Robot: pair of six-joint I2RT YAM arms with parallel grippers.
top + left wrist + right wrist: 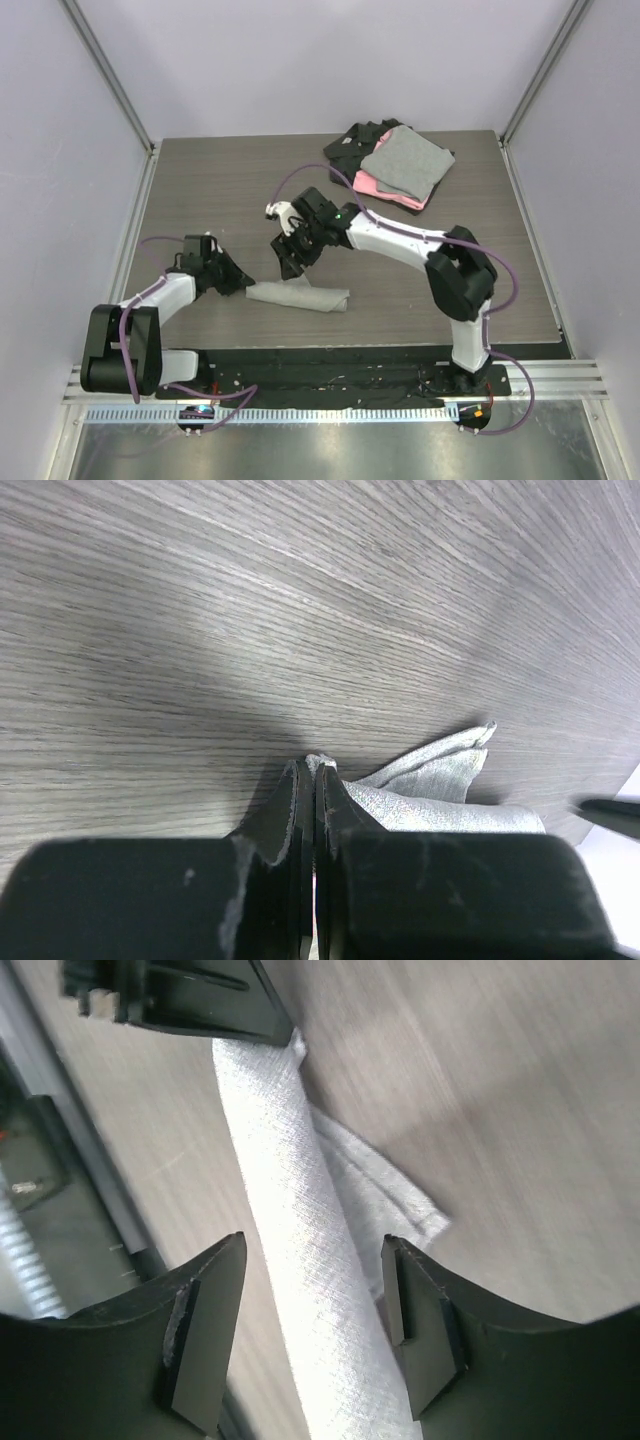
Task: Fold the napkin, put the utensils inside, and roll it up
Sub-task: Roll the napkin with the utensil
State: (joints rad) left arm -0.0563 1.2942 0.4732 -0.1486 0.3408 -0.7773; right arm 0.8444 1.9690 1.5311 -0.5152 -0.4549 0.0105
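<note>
The napkin [298, 296] lies as a light-grey roll on the wooden table, near the front edge. My left gripper [243, 284] is at the roll's left end and is shut on a pinch of the cloth; in the left wrist view the napkin [440, 790] trails off to the right of the closed tips [315, 770]. My right gripper [292, 262] hovers just above the roll's middle. In the right wrist view it [314, 1245] is open, its fingers astride the napkin [290, 1290] without touching it. The utensils are out of view.
A stack of grey, pink and black folded cloths [395, 165] sits at the back right of the table. A black base strip [330, 385] runs along the near edge. Pale walls close in both sides.
</note>
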